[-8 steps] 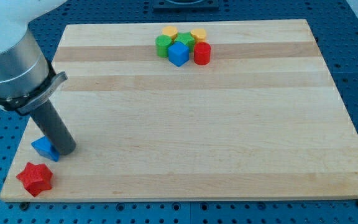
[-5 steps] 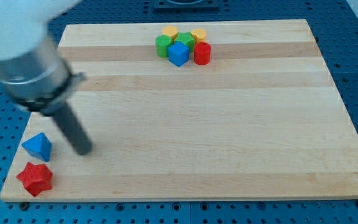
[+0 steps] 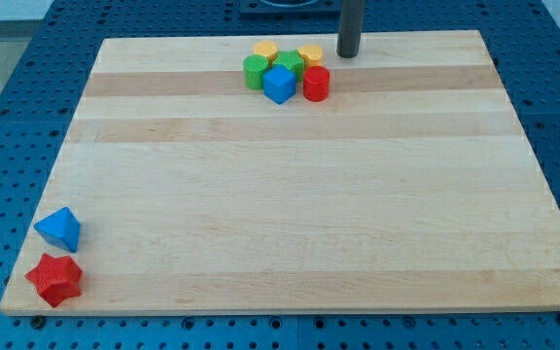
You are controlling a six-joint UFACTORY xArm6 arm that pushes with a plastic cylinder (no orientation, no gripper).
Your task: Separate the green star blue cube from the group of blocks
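Resting at cluster's 2 o'clock, my tip [image 3: 348, 54]; no gripper fitted. Risk: push drags yellow block [image 3: 310, 53], red cylinder [image 3: 316, 84] along with green star [image 3: 289, 62], blue cube [image 3: 279, 84].

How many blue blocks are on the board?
2. The blue cube is in the group at the view's top; the blue pyramid is at the bottom left, above the red star. None seems hidden.

The board [image 3: 290, 194] holds eight blocks: two blue [image 3: 279, 84] [image 3: 59, 229], two red [image 3: 316, 84] [image 3: 54, 279], two green [image 3: 256, 71] [image 3: 290, 62], two yellow [image 3: 265, 51] [image 3: 310, 52], plus one tip [image 3: 348, 53].
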